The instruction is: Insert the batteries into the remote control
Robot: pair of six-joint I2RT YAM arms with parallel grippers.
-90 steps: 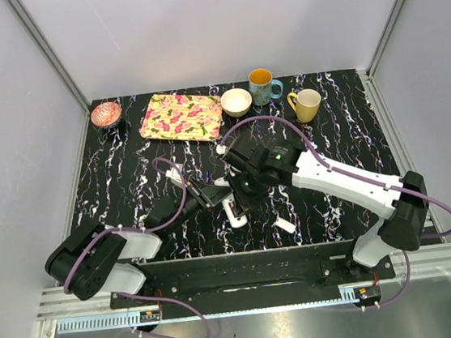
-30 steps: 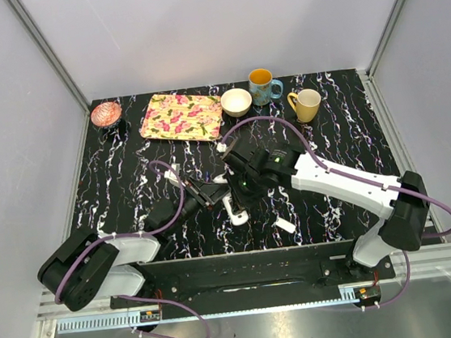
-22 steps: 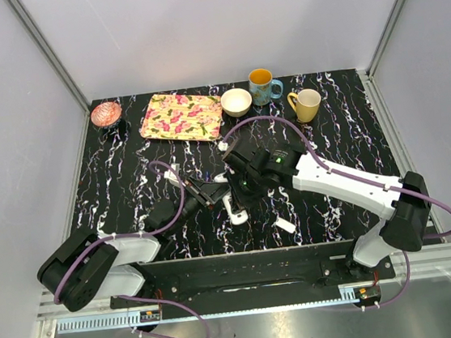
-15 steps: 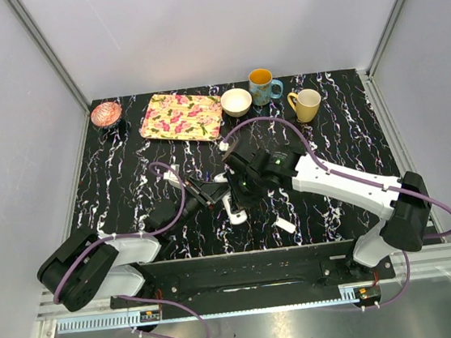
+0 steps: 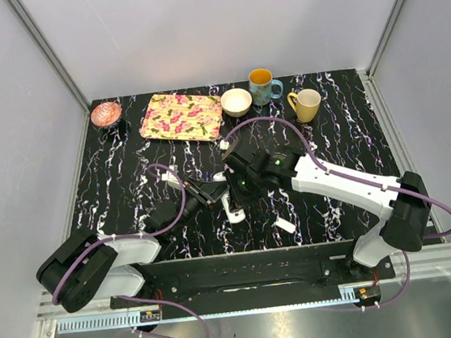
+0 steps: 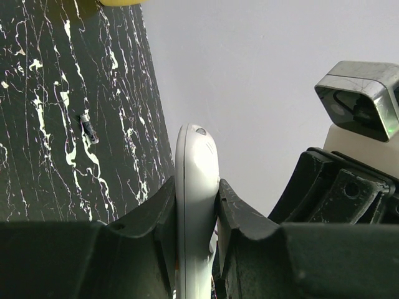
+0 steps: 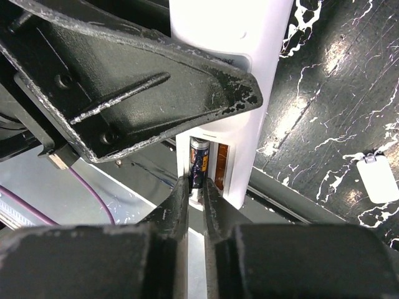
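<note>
My left gripper (image 5: pixel 210 195) is shut on the white remote control (image 5: pixel 231 207) and holds it above the table's front middle. In the left wrist view the remote (image 6: pixel 196 180) stands clamped between the fingers of the left gripper (image 6: pixel 197 202). My right gripper (image 7: pixel 196 187) is shut on a dark battery (image 7: pixel 199 157), whose upper part sits in the left slot of the open compartment in the remote (image 7: pixel 234 68). The slot beside it shows a copper contact. A second battery (image 6: pixel 89 128) lies loose on the table.
The small white cover piece (image 5: pixel 285 225) lies on the table right of the grippers, also in the right wrist view (image 7: pixel 379 178). At the back stand a floral tray (image 5: pixel 180 117), a white bowl (image 5: pixel 236 102), a blue mug (image 5: pixel 263 86), a yellow mug (image 5: pixel 306 104) and a pink dish (image 5: pixel 106 113).
Both grippers and the remote have shifted slightly away from the arm bases. Both grips are unchanged.
</note>
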